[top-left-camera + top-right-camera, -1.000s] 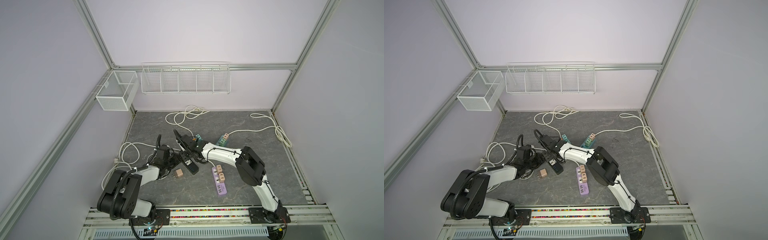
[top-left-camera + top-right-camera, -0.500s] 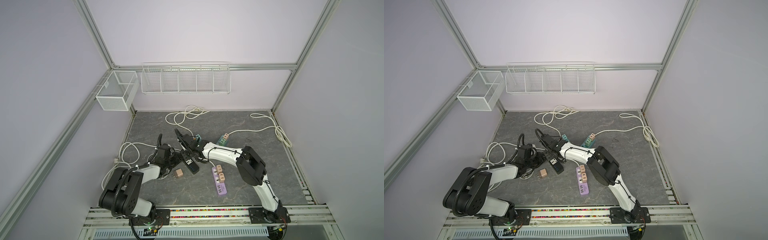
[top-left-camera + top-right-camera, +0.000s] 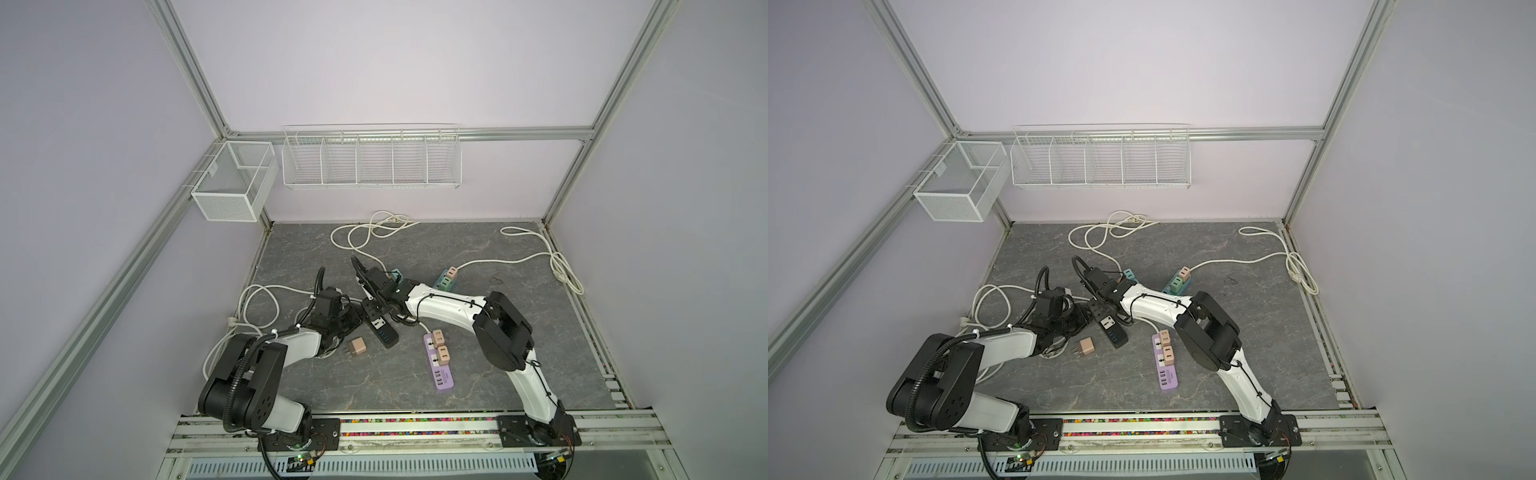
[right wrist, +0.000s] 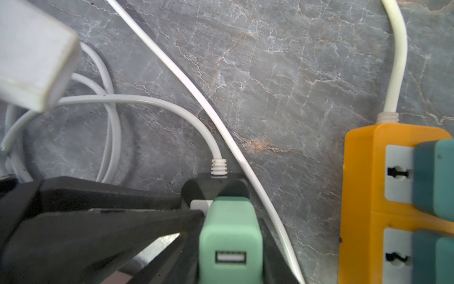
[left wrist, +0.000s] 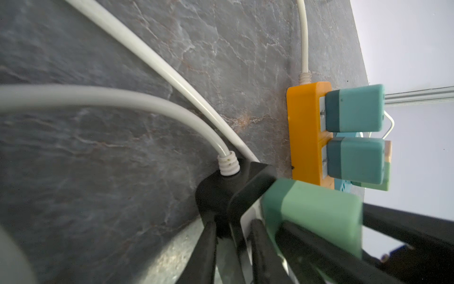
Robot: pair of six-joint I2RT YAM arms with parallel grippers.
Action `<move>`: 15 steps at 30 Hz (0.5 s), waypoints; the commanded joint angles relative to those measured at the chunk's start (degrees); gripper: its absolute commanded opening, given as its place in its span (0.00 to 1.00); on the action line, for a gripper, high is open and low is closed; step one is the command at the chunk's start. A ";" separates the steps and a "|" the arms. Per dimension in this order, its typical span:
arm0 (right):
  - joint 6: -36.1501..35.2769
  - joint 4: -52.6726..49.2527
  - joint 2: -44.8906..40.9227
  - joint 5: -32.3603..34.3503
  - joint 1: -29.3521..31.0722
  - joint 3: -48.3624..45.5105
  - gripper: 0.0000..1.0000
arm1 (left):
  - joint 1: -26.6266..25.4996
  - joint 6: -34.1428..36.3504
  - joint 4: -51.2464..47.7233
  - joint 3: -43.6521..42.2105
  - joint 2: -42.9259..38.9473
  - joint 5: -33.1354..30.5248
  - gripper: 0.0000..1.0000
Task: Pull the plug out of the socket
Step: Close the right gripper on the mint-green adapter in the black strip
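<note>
Right fingers [image 5: 314, 248] clamp the green plug [image 4: 231, 236] on the black strip [image 3: 380, 328]; left fingers [image 5: 208, 248] pinch that strip's cable end, near the orange strip [image 5: 304, 132].

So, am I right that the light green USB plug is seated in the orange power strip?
Not quite: the light green USB plug is seated in the black power strip, as the right wrist view shows. The orange power strip lies apart from it, beside it on the table.

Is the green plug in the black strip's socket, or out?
In. The green plug has its base against the white socket face of the black strip; no prongs show.
</note>
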 commanded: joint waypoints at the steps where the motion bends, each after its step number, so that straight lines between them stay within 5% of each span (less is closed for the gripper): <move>1: -0.44 -1.86 -0.68 -0.59 2.83 3.04 0.22 | -0.83 0.04 -13.10 -2.80 3.27 -3.60 0.24; 15: 0.23 -2.60 -2.24 0.26 2.16 2.21 0.21 | -0.80 0.03 -13.76 -2.89 2.92 -3.91 0.23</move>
